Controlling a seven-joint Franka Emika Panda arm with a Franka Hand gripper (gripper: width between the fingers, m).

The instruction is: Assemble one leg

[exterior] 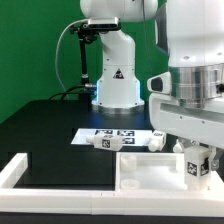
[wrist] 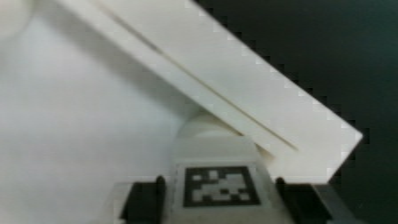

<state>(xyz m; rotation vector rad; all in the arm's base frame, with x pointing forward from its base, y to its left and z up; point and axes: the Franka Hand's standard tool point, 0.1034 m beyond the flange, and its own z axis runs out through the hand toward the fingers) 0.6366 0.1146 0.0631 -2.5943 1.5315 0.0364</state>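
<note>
My gripper [exterior: 197, 166] is shut on a leg [exterior: 196, 165], a stubby white block with a black-and-white tag, and holds it over the large white tray-like piece [exterior: 140, 168] near that piece's corner at the exterior view's right. In the wrist view the leg [wrist: 222, 180] sits between my two dark fingers [wrist: 150, 201], with its far end against the tray's raised rim [wrist: 214, 85]. Two more legs [exterior: 108, 143] [exterior: 155, 141] lie on the table by the marker board.
The marker board [exterior: 115, 132] lies flat on the black table behind the tray. A white L-shaped frame edge [exterior: 22, 168] runs along the front at the exterior view's left. The arm's base [exterior: 117, 85] stands at the back.
</note>
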